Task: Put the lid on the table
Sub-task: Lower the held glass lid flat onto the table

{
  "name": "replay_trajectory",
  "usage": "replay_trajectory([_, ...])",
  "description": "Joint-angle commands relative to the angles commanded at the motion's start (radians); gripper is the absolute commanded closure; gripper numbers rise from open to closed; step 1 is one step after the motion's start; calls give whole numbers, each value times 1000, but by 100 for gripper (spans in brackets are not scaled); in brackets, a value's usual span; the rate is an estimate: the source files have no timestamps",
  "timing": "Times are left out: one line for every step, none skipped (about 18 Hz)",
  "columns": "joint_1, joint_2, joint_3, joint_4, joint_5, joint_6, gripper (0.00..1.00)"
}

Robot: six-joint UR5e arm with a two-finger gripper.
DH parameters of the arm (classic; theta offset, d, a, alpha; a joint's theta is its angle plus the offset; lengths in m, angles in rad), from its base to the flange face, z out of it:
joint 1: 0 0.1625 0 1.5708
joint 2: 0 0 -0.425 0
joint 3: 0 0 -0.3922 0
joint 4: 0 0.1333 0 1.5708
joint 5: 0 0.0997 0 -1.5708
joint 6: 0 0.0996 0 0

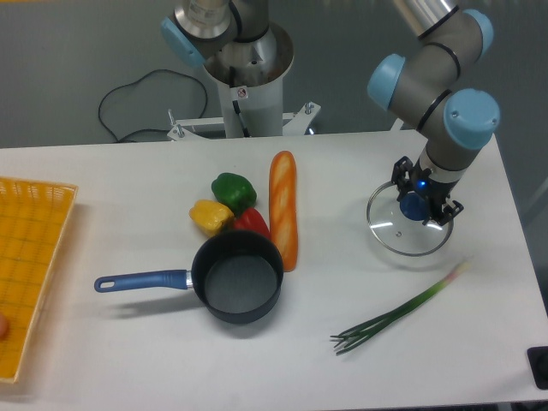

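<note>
The lid (401, 231), a round clear glass disc with a thin metal rim and a blue knob, is at the right side of the white table (128, 342), level and low over or on the surface. My gripper (419, 204) reaches straight down onto it, its dark fingers shut on the blue knob. Whether the rim touches the tabletop I cannot tell.
A dark saucepan (237, 276) with a blue handle sits mid-table. Behind it lie a baguette (283, 208) and green (233, 189), yellow (210, 216) and red (251, 222) peppers. A spring onion (398, 309) lies in front of the lid. A yellow mesh tray (26, 265) sits at the left edge.
</note>
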Motion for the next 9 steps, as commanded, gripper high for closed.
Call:
replay_trajectory([-2, 0, 0, 0, 0, 0, 66])
replay_trajectory([-2, -2, 0, 0, -2, 0, 66])
replay_trajectory([-2, -3, 0, 0, -2, 0, 66])
replay_trajectory([-2, -8, 0, 0, -2, 0, 66])
replay_trajectory([-2, -11, -2, 0, -2, -2, 66])
replay_trajectory([-2, -12, -2, 0, -2, -2, 66])
replay_trajectory([-2, -12, -3, 0, 0, -3, 66])
replay_trajectory([-2, -14, -8, 0, -2, -2, 66])
replay_trajectory([-2, -14, -8, 0, 0, -2, 66])
